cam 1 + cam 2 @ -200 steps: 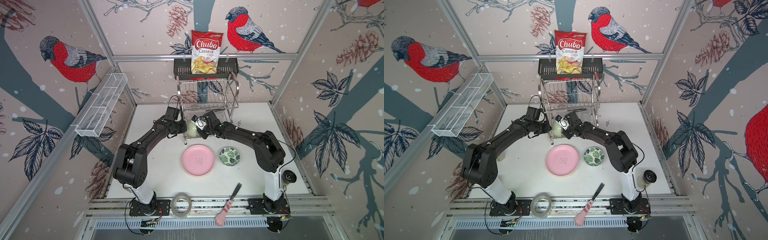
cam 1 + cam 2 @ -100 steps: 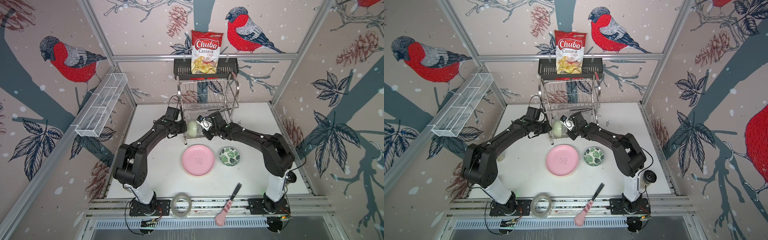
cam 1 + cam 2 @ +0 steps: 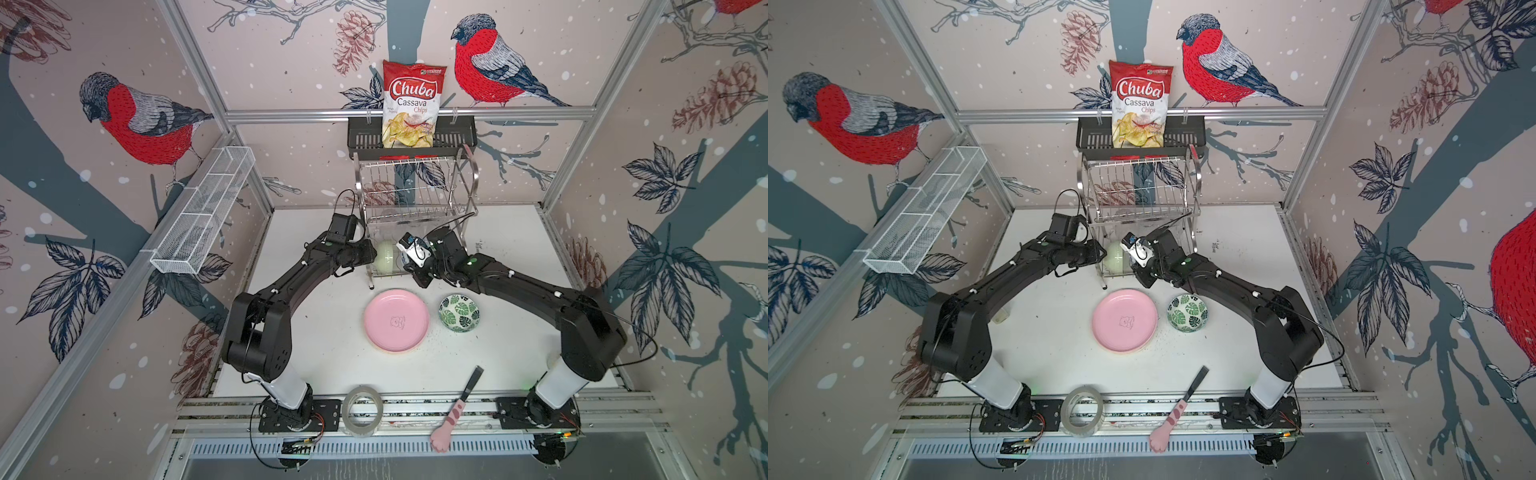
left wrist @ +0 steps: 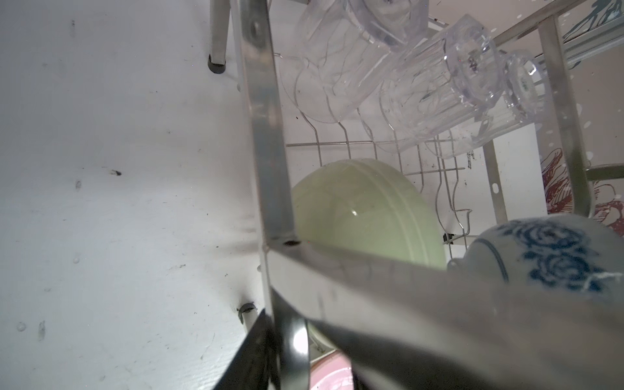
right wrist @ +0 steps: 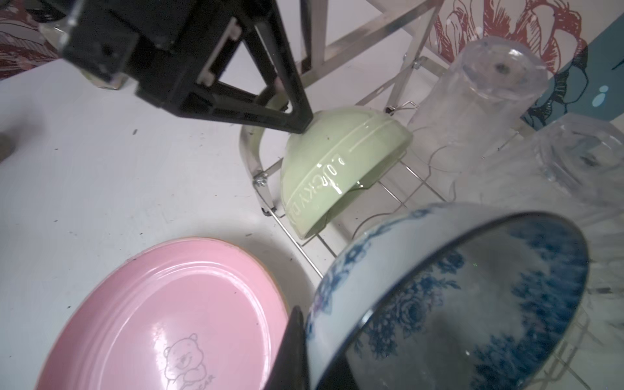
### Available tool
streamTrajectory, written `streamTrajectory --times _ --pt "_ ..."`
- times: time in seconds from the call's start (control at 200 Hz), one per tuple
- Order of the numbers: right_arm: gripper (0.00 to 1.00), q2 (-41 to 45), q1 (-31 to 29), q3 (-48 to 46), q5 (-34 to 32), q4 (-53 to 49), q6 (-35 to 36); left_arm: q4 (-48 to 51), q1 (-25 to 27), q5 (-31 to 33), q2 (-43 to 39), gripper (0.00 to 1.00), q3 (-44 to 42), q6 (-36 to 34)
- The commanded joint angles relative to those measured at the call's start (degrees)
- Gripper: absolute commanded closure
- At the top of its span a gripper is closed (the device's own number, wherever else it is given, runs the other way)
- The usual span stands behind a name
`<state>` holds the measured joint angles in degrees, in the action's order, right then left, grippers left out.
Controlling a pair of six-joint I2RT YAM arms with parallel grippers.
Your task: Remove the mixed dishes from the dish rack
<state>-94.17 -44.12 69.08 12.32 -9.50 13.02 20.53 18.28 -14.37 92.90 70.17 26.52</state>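
The steel dish rack (image 3: pixel 415 195) stands at the back. On its lower shelf a pale green bowl (image 3: pixel 386 255) (image 5: pixel 337 162) leans on edge, and three clear glasses (image 4: pixel 354 57) (image 4: pixel 449 87) (image 4: pixel 520 87) lie behind it. My right gripper (image 5: pixel 314 358) is shut on the rim of the blue-patterned bowl (image 5: pixel 472 304) (image 4: pixel 547 256), held tilted at the rack's front. My left gripper (image 3: pixel 372 253) (image 4: pixel 304 368) straddles the rack's left front post, jaws apart. A pink plate (image 3: pixel 397 321) with a tan rim under it and a green-leaf bowl (image 3: pixel 459 312) sit on the table.
A black basket (image 3: pixel 361 139) holding a chips bag (image 3: pixel 409 104) hangs above the rack. A white mesh tray (image 3: pixel 203 212) is fixed to the left wall. A tape roll (image 3: pixel 362 409) and a pink-handled knife (image 3: pixel 455 411) lie on the front rail.
My right arm has drawn back from the rack toward the front, carrying the blue-patterned bowl. My left jaws have parted around the rack's post.
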Motion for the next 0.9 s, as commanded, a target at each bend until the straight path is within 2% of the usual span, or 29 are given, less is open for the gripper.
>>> streamTrajectory --times 0.0,0.255,0.53,0.74,0.896 --pt "1.00 2.63 -1.48 -1.47 0.90 3.26 -2.15 -0.99 0.25 -0.18 -2.11 0.59 -0.92 -0.38" --pt "1.00 8.45 -8.52 -5.74 -4.32 0.75 -4.35 0.30 0.24 0.24 -10.36 0.57 -5.04 0.26" --pt "1.00 10.15 -19.98 -6.75 -13.32 -6.48 -6.16 5.81 0.27 -2.90 -20.11 0.29 -7.81 0.77" --pt "1.00 8.07 -27.56 -1.53 -19.69 -13.43 -4.99 13.42 1.80 -5.48 -25.05 0.20 -7.98 -0.57" --pt "1.00 5.00 -30.50 2.63 -21.57 -16.44 -4.14 17.99 6.24 -5.47 -27.22 0.17 -8.75 -0.80"
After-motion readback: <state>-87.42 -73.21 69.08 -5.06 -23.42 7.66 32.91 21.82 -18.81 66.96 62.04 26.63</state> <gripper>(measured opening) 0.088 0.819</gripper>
